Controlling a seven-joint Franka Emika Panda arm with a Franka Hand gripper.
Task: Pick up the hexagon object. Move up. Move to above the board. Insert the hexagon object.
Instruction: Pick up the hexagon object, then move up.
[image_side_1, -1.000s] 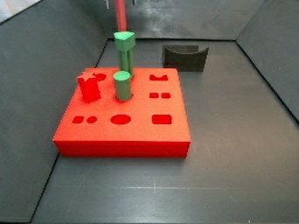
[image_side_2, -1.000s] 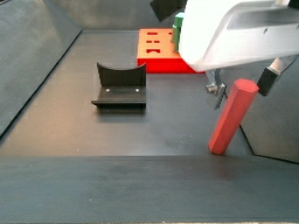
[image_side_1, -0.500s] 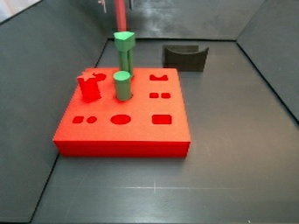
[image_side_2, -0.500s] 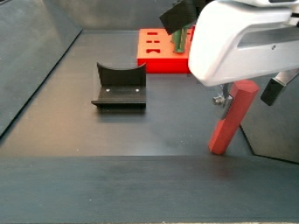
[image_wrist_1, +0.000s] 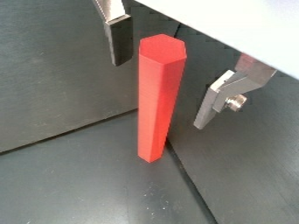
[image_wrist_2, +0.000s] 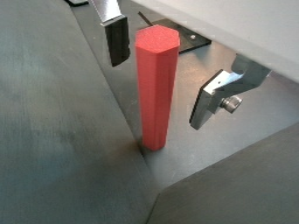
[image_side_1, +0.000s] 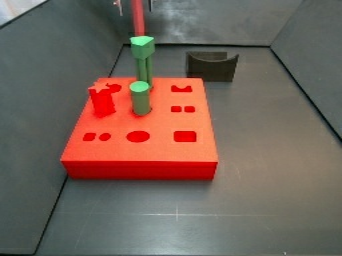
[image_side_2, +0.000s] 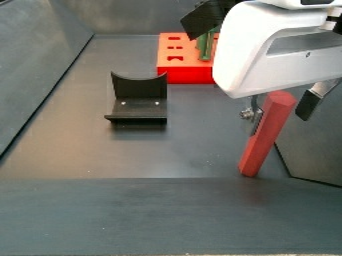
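Left of centre in a side view I see the fixture (image_side_2: 135, 97), with the board (image_side_2: 185, 60) behind it at the upper middle, well apart from the rod. At right the hexagon object (image_side_2: 265, 135) stands on the floor by the wall — long axis vertical. My gripper (image_wrist_1: 167, 68) straddles its upper end, released; in a wrist view the fingers (image_wrist_2: 115, 39) stand clear of its faces.
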